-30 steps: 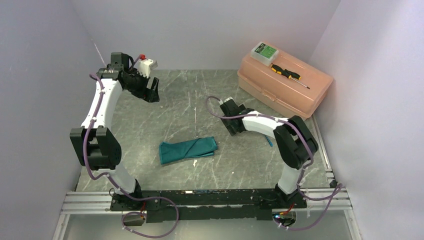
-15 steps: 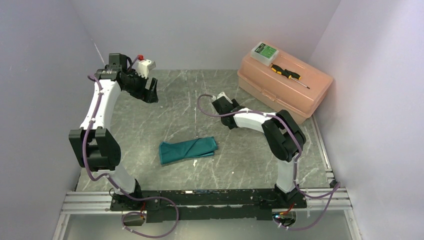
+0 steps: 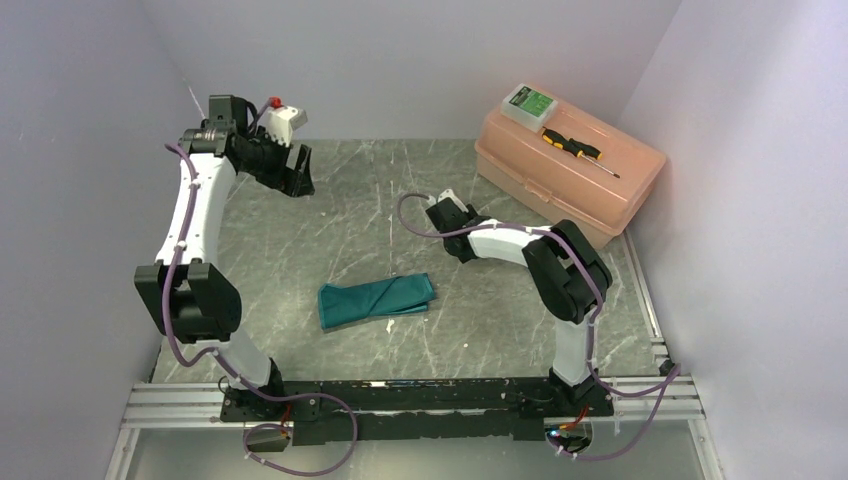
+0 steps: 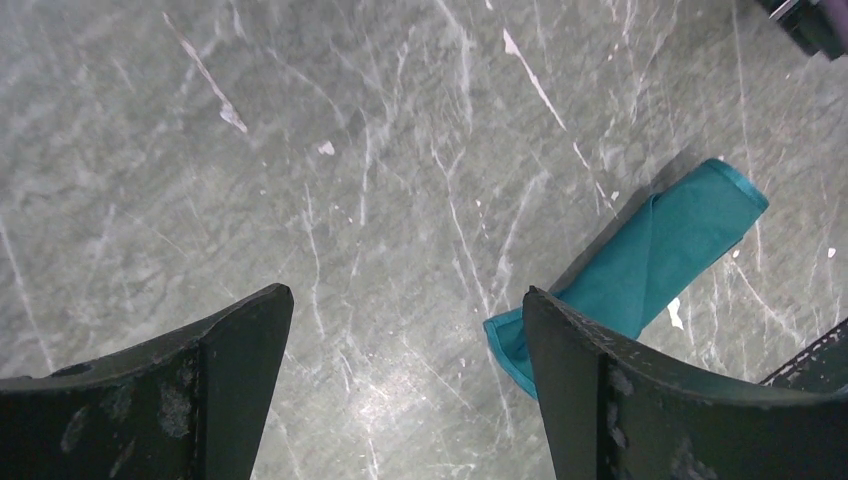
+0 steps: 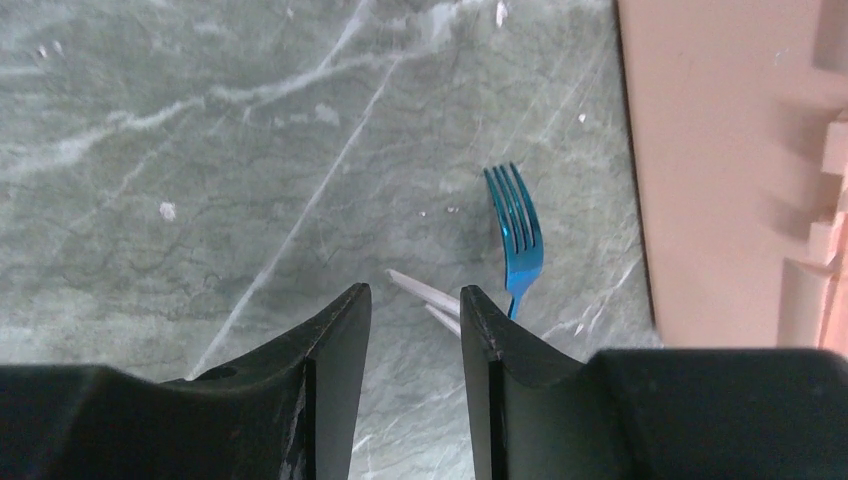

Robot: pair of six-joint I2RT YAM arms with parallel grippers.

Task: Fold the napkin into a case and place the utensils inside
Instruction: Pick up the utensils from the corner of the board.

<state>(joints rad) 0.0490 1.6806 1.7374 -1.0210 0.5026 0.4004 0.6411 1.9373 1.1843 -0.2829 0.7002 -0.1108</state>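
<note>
So, biggest change first: your right arm [image 3: 505, 240] has tucked its elbow in and shifted its hand a little further back on the table [image 3: 350, 220]. The left arm [image 3: 190, 215] only drifted slightly further off. Neither carries anything. The left hand [image 4: 405, 295] is spread wide and empty. The right hand [image 5: 413, 295] has its fingers just a crack apart, with nothing between them. The napkin [image 3: 377, 300] hasn't budged. It's already folded into a narrow strip, off ahead and to the right of the left hand. To me that reads as lining up on the utensils: the fork [image 5: 515, 235] lies just past the right fingertips, and the white sticks [image 5: 425, 292] are closer still.

Hard bits: from above, the right arm covers the fork completely. The sticks run under a finger, so I can't tell how many there are. I also can't make out whether the napkin's pocket end is open.
</note>
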